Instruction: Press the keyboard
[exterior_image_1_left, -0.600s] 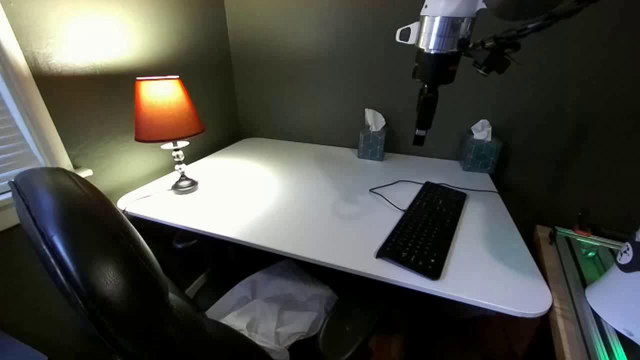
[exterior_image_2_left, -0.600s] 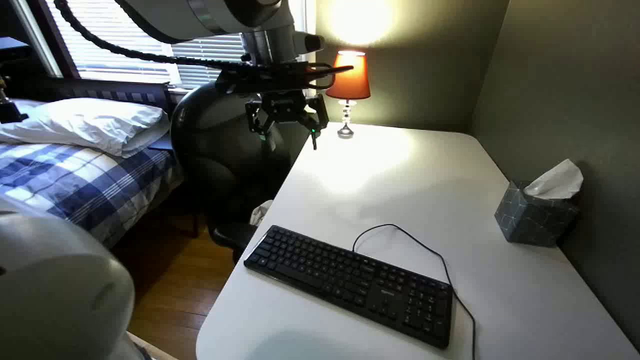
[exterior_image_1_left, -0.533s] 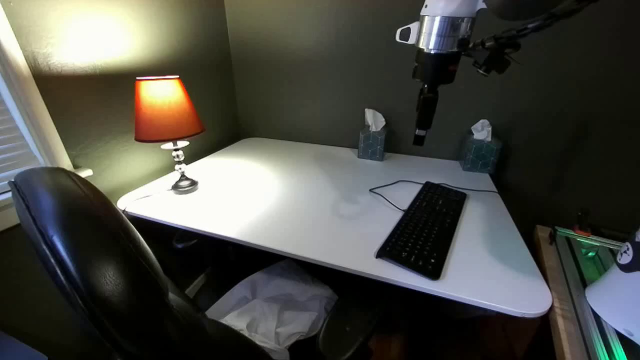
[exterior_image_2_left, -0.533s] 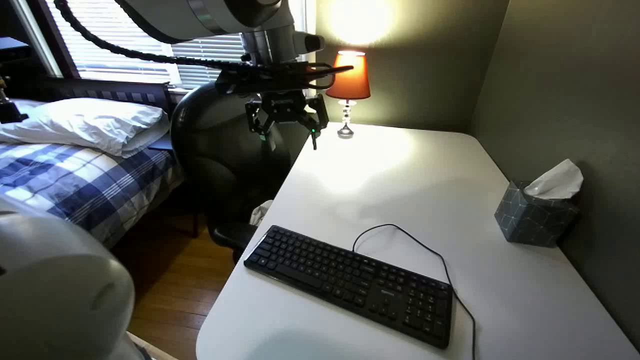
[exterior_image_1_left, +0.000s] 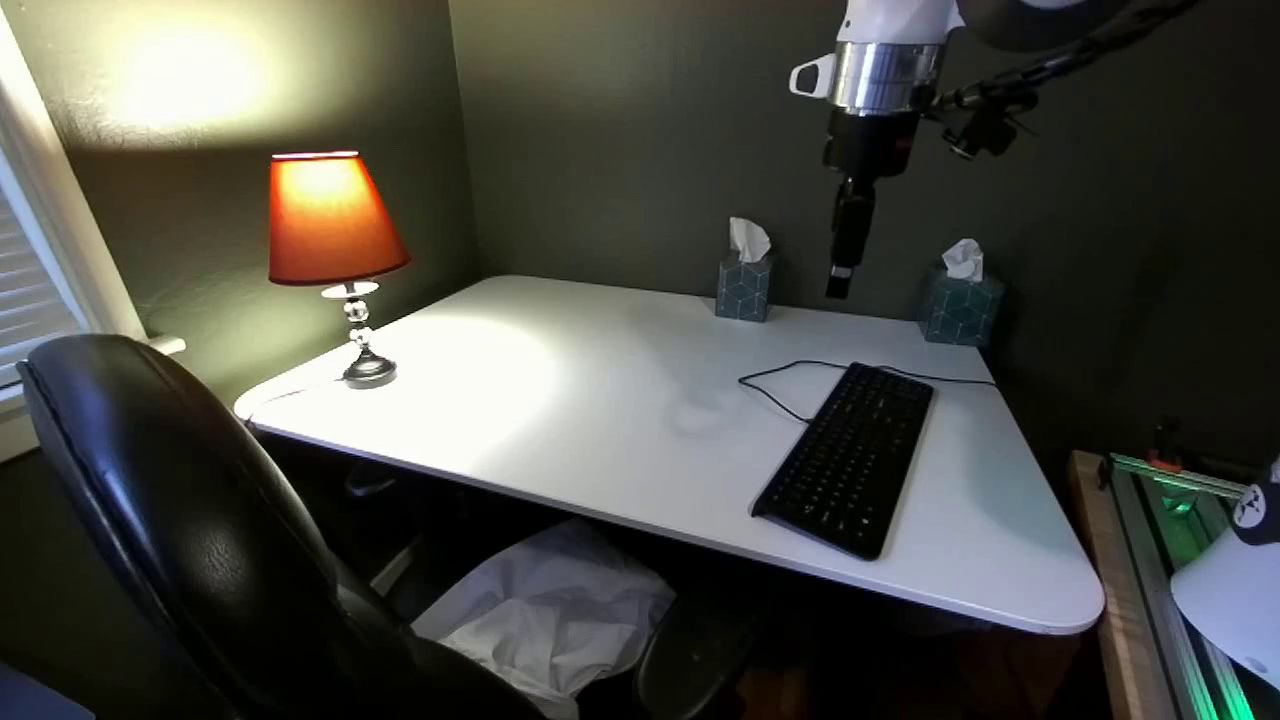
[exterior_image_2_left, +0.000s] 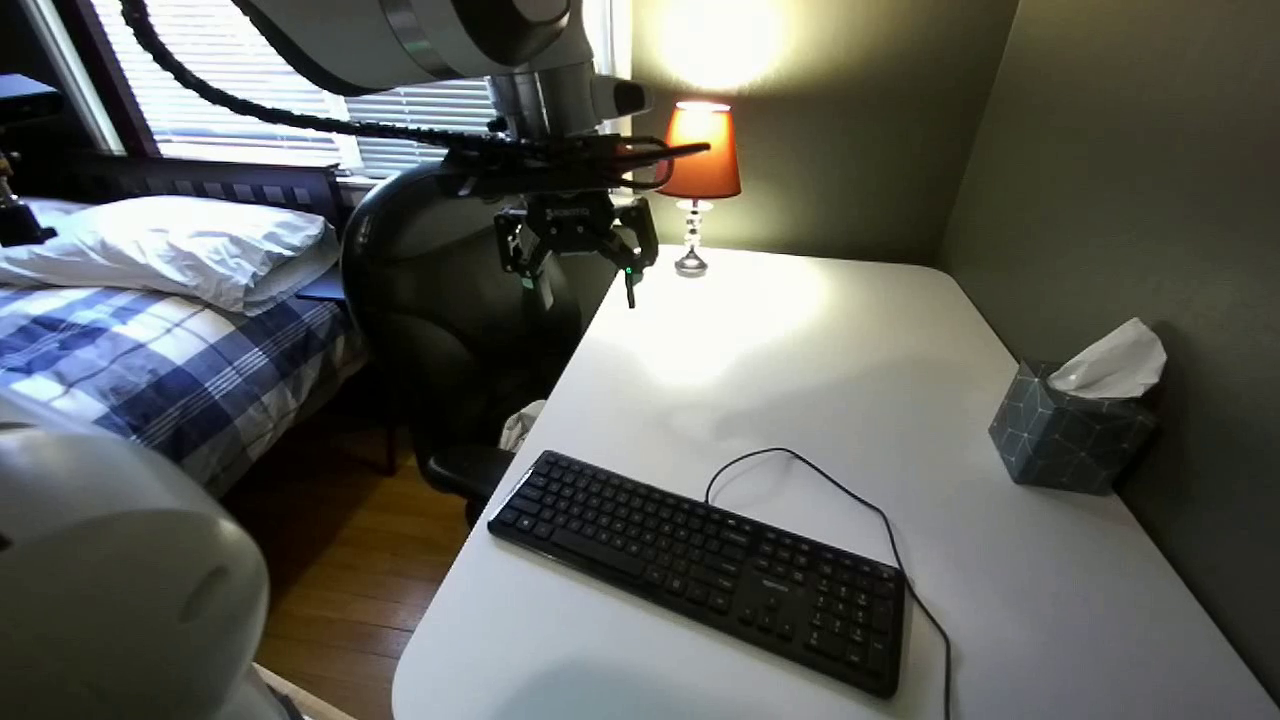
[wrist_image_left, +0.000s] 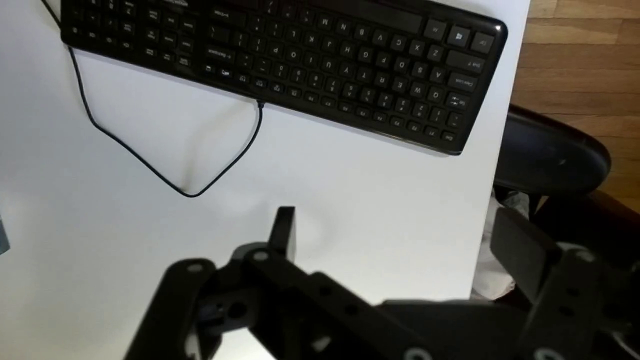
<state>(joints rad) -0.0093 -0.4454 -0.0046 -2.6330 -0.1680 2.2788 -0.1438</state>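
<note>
The black keyboard lies flat on the white desk in both exterior views (exterior_image_1_left: 848, 460) (exterior_image_2_left: 700, 575). In the wrist view the keyboard (wrist_image_left: 320, 65) runs across the top, partly cut off by the frame edge, its keys upside down. Its thin dark cable (exterior_image_2_left: 845, 490) loops over the desk. My gripper (exterior_image_1_left: 840, 282) hangs high above the desk, well apart from the keyboard. It also shows in an exterior view (exterior_image_2_left: 587, 292), with its two fingers spread wide. In the wrist view my gripper (wrist_image_left: 395, 227) is open, with nothing between its fingers.
The white desk (exterior_image_1_left: 620, 400) has a lit orange lamp (exterior_image_1_left: 335, 220) at its far end. Tissue boxes (exterior_image_1_left: 743, 288) (exterior_image_1_left: 962, 308) stand along the wall edge. A black office chair (exterior_image_1_left: 170, 520) is at the desk's side. A bed (exterior_image_2_left: 170, 360) stands beyond it.
My gripper and arm have come down slightly. The fingers are still spread. The keyboard and the other things have not moved.
</note>
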